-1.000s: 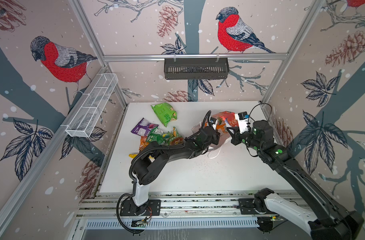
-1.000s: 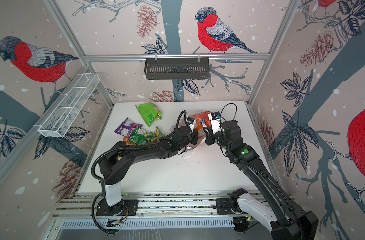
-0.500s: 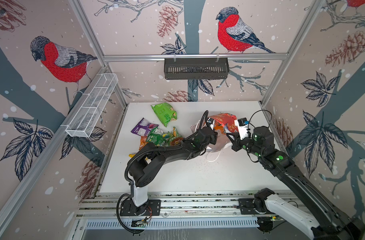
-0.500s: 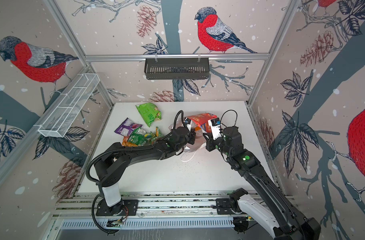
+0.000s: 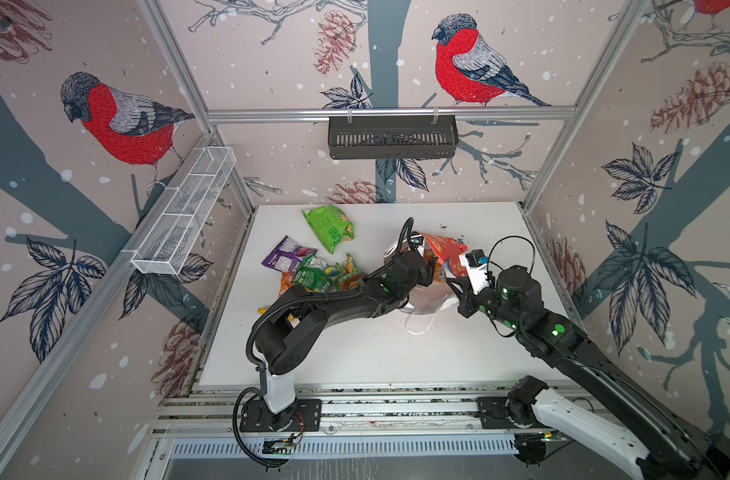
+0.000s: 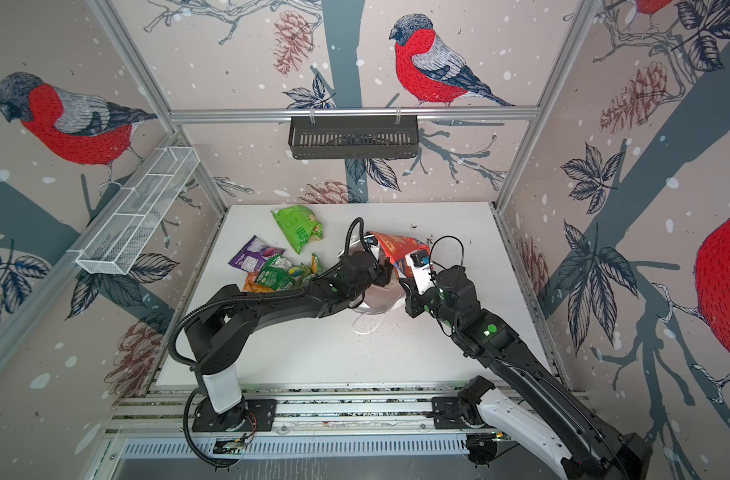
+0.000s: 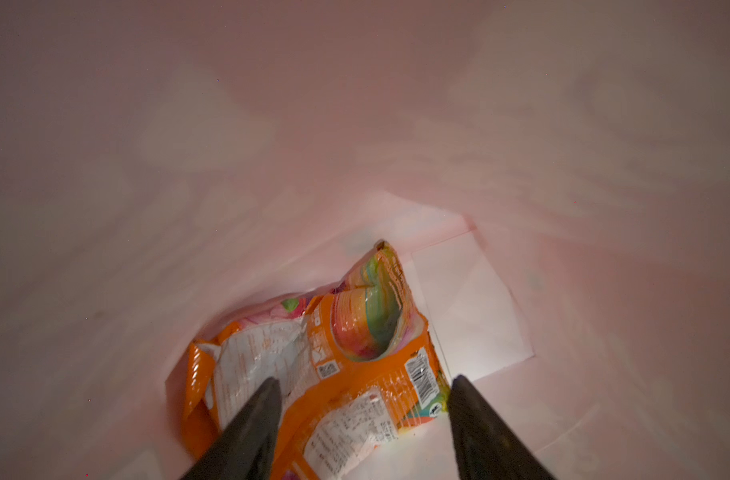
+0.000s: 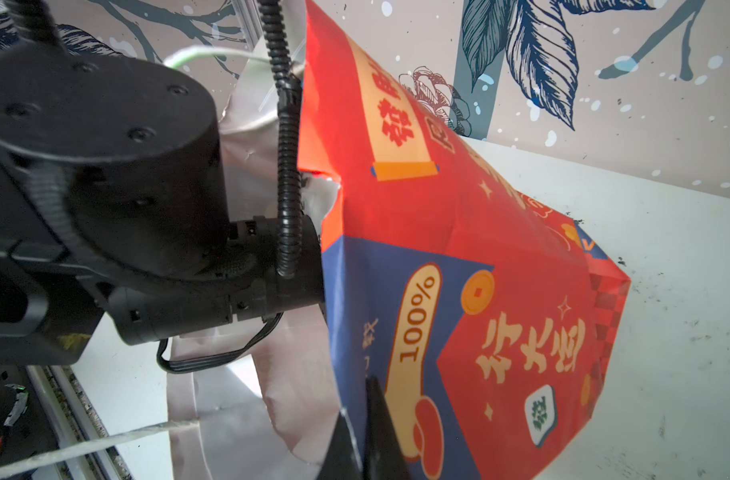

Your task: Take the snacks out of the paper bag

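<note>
Here, in both top views, the left arm (image 5: 334, 299) stretches low across the table (image 5: 355, 357). Its wrist is sunk into the mouth of the paper bag (image 5: 444, 249), which lies tipped on its side. The right arm (image 5: 517, 291) bends in from the bag's other side, and the right gripper (image 5: 452, 286) sits at the bag's rim. Left of the bag lie a green packet (image 5: 330, 226), a purple packet (image 5: 287, 258) and a heap of packets (image 5: 319, 277), the heap just beside the left forearm. A white cord handle (image 5: 417, 326) trails from the bag's mouth onto bare table.

In the left wrist view, the left gripper (image 7: 364, 380) stands wide inside the bag. Its jaws sit either side of an orange packet (image 7: 355, 332) on the bag's pale floor, probably not yet touching it. The bag's walls close in all round.

In the right wrist view, the right gripper is nipped tight on the bag's edge. The left arm's wrist fills the mouth, and bare table lies beyond the bag's bottom.
</note>
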You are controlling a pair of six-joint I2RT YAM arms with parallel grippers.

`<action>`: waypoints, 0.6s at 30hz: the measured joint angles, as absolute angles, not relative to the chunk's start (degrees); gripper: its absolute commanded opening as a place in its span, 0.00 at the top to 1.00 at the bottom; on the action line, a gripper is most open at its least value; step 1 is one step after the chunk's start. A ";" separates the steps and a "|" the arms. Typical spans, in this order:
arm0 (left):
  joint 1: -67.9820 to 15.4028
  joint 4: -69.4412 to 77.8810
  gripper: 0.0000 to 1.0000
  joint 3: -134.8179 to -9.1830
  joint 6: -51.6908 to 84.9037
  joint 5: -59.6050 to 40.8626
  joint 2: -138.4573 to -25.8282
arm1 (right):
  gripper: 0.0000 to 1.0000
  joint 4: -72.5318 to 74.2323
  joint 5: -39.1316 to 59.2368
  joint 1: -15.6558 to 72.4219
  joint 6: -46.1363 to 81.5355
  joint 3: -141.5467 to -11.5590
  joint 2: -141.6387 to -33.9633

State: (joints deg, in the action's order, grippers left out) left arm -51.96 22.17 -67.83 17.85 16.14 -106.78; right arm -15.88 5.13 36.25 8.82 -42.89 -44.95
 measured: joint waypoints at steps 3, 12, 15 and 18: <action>-51.94 22.57 0.23 -68.27 16.97 16.29 -109.65 | 1.00 -15.73 4.16 36.53 8.82 -42.61 -44.75; -51.94 23.27 0.07 -80.14 16.45 17.54 -122.72 | 1.00 -14.46 4.89 36.69 8.86 -41.80 -44.66; -52.45 23.38 0.07 -83.66 17.15 17.58 -125.64 | 1.00 -14.44 4.99 36.64 8.86 -41.76 -44.86; -53.17 22.81 0.10 -88.47 17.12 18.28 -128.81 | 1.00 -14.48 4.84 36.62 8.86 -41.76 -44.86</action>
